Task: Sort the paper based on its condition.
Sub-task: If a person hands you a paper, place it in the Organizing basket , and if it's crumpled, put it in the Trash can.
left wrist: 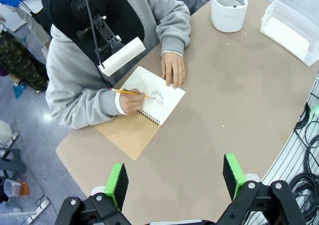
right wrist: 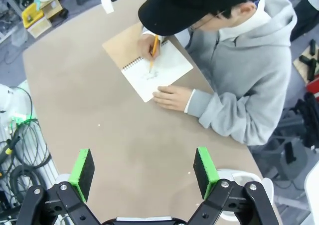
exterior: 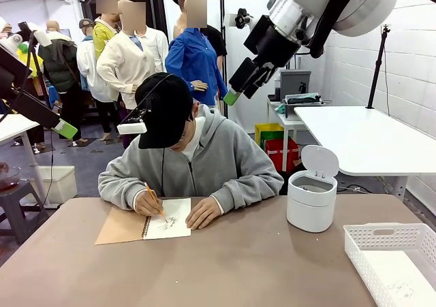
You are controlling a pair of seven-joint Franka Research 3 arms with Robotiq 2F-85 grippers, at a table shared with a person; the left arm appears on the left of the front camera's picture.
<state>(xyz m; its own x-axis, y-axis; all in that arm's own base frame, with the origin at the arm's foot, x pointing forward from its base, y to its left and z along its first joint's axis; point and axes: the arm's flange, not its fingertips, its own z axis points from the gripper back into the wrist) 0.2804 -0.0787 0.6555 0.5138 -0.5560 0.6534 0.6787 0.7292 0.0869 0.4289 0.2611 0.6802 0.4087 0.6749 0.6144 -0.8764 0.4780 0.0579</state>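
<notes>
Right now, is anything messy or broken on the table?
Nothing stands out. The notebook lies flat and open while the person draws with a pencil. The bin stands upright, lid up, and the tray sits level. No spills or damage.

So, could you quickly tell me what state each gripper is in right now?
Left gripper: open, fingers apart, holding nothing.
Right gripper: open, holding nothing.

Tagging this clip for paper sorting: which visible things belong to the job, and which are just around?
Job:
- notebook page being drawn on
- white lidded bin
- white basket
- left pincer and right pincer, both open above the table

Just around:
- pencil
- headlamp
- side table
</notes>
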